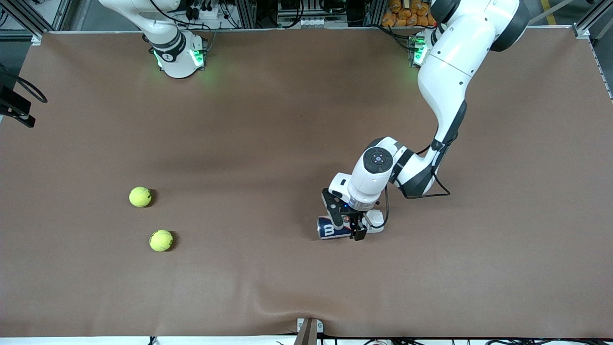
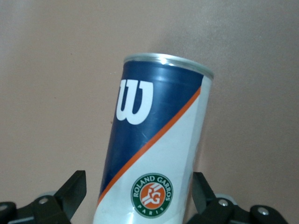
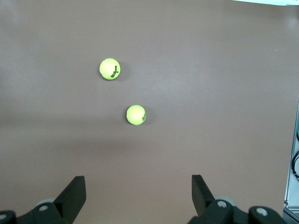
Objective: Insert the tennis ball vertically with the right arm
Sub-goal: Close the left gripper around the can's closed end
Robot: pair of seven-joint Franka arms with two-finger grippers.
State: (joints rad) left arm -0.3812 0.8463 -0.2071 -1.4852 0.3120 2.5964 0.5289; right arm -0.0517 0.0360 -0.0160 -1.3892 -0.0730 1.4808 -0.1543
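Observation:
A tennis-ball can [image 1: 330, 229], blue and white with an orange stripe, lies on its side on the brown table. My left gripper [image 1: 346, 222] is down over it, open, with a finger on either side of the can [image 2: 154, 140] and a gap showing at each finger [image 2: 72, 191]. Two yellow-green tennis balls [image 1: 140, 196] [image 1: 161, 240] lie toward the right arm's end of the table. They also show in the right wrist view [image 3: 110, 69] [image 3: 136, 115]. My right gripper [image 3: 138, 196] is open and empty, high over the table; only the right arm's base [image 1: 175, 52] and a black part of its hand with its cable show in the front view.
The brown table cover [image 1: 268, 120] has a raised wrinkle at the front edge [image 1: 282, 302]. A black part of my right arm's hand sticks in at the right arm's end of the table.

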